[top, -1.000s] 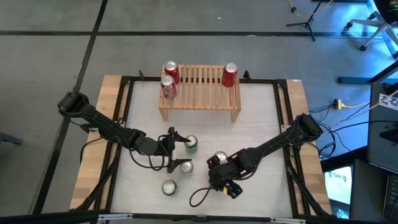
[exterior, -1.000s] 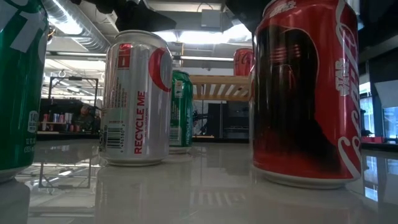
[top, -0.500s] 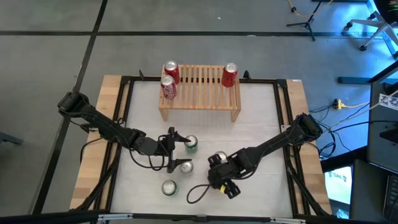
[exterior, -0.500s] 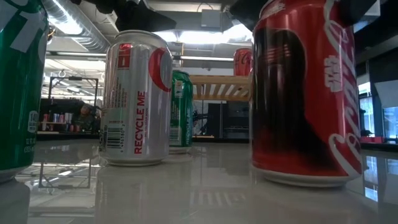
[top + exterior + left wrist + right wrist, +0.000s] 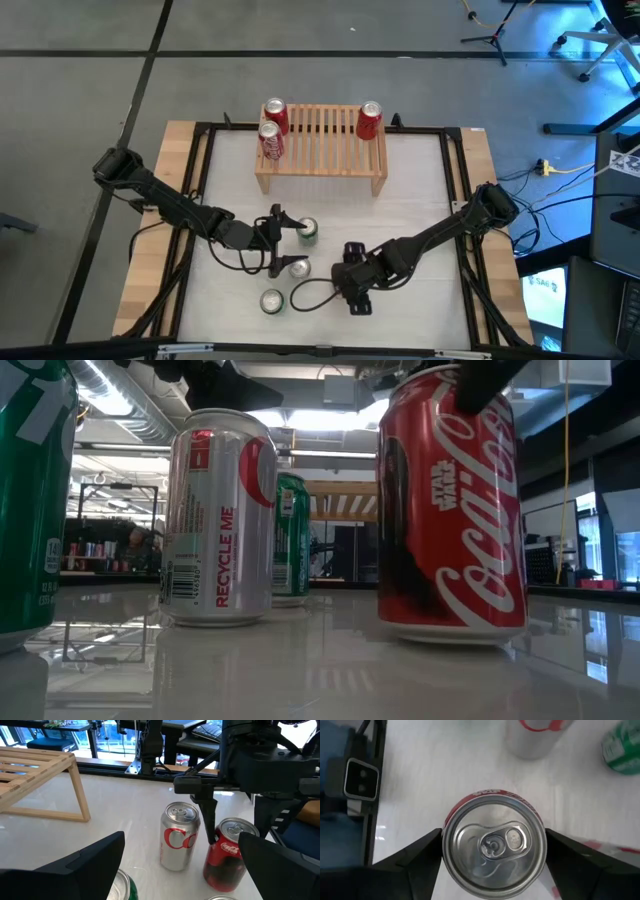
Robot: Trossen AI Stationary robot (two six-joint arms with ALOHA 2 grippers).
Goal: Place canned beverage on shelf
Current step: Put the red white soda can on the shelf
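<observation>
The white-topped table (image 5: pixel 420 200) with a black frame carries everything. At its 12 o'clock edge stands the low light-wood slatted shelf (image 5: pixel 322 150), with three red cans on top — two (image 5: pixel 272 128) at its 9 o'clock end, one (image 5: pixel 369 120) at its 3 o'clock end. The left gripper (image 5: pixel 278 242) rests near the table's middle toward 8 o'clock, its fingers spread wide and holding nothing, a green can (image 5: pixel 307 232) just beside it. The right gripper (image 5: pixel 492 857), toward 6 o'clock, is clenched from above on the red Coca-Cola can (image 5: pixel 450 510), its fingers against both sides — the can stands upright on the table. A silver can (image 5: pixel 179 837) stands just beside it at 9 o'clock.
</observation>
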